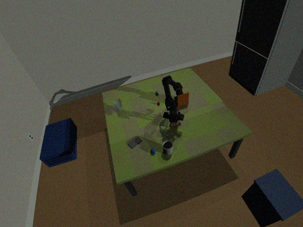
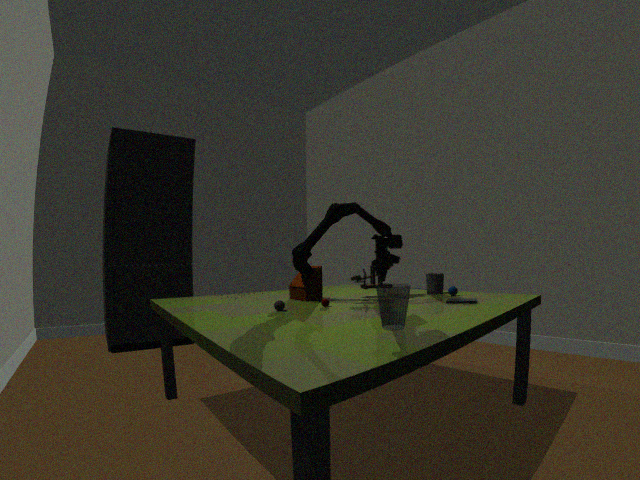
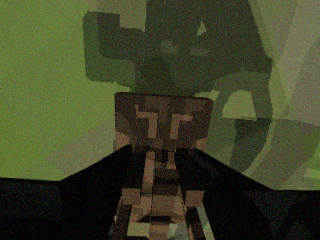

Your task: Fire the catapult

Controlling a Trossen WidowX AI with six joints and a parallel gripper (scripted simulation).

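The brown catapult (image 1: 174, 125) (image 3: 162, 117) is near the middle of the table, under my wrist. My gripper (image 2: 381, 283) (image 3: 161, 151) points down and is shut on the catapult's frame. The fingers hide part of the frame. The white mug (image 1: 167, 149) (image 2: 434, 283) stands upright beyond the catapult, near the table edge. A blue ball (image 1: 153, 151) (image 2: 452, 290) lies beside the mug. A red ball (image 1: 158, 103) (image 2: 325, 302) and a dark grey ball (image 1: 156, 92) (image 2: 279, 305) lie near the arm's base. I see no ball in the catapult.
A clear glass (image 1: 117, 103) (image 2: 393, 308) stands near a corner of the table, off to one side of the arm. A flat dark box (image 1: 134, 142) (image 2: 461, 300) lies near the blue ball. An orange block (image 1: 182, 99) (image 2: 305, 290) stands beside the arm's base.
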